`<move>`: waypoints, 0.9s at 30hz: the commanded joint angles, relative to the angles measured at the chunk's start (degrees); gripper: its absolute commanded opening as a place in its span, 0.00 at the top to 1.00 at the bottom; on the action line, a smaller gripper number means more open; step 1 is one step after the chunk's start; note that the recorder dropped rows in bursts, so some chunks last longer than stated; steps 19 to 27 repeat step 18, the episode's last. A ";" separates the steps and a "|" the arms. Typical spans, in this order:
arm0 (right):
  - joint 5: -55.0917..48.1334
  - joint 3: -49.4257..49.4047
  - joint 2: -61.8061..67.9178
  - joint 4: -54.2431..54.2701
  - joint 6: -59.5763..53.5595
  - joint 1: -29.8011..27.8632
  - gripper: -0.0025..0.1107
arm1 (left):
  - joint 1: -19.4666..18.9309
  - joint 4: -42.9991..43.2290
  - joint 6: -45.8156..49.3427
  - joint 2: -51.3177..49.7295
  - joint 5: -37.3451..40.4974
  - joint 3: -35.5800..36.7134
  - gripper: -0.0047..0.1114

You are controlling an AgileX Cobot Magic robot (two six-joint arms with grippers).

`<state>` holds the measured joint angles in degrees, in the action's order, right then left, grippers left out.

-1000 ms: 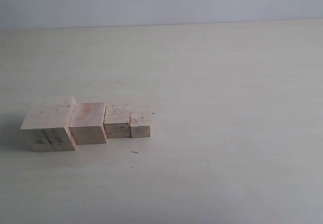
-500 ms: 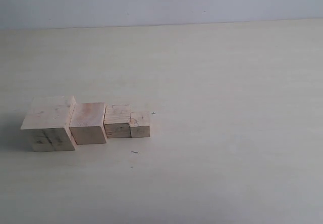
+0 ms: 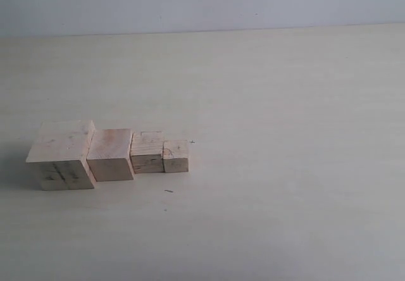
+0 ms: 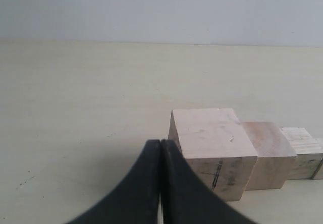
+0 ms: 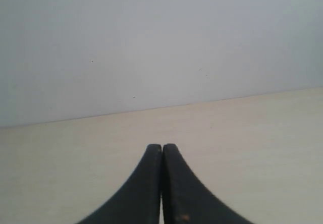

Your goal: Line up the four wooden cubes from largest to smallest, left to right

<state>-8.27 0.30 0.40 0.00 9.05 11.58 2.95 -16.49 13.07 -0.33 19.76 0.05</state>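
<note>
Four pale wooden cubes stand touching in a row at the left of the table in the exterior view: the largest cube (image 3: 61, 154), then the second cube (image 3: 111, 154), the third cube (image 3: 147, 151) and the smallest cube (image 3: 176, 156) at the right end. Neither arm shows in that view. In the left wrist view my left gripper (image 4: 160, 143) is shut and empty, a little short of the largest cube (image 4: 214, 148), with the second cube (image 4: 267, 151) and third cube (image 4: 302, 151) beyond it. My right gripper (image 5: 162, 147) is shut on nothing over bare table.
The pale table (image 3: 285, 135) runs back to a light grey wall (image 3: 202, 2). A small dark speck (image 3: 168, 191) lies just in front of the cube row.
</note>
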 commanded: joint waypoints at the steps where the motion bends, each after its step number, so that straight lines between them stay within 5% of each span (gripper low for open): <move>1: 0.83 -0.30 -0.40 0.00 0.01 -0.40 0.98 | 0.48 -0.25 0.05 0.33 -0.41 -0.05 0.96; 27: 0.83 -0.30 -0.40 0.00 0.01 -0.40 0.98 | 0.48 -0.10 0.06 0.33 -5.51 -0.05 0.96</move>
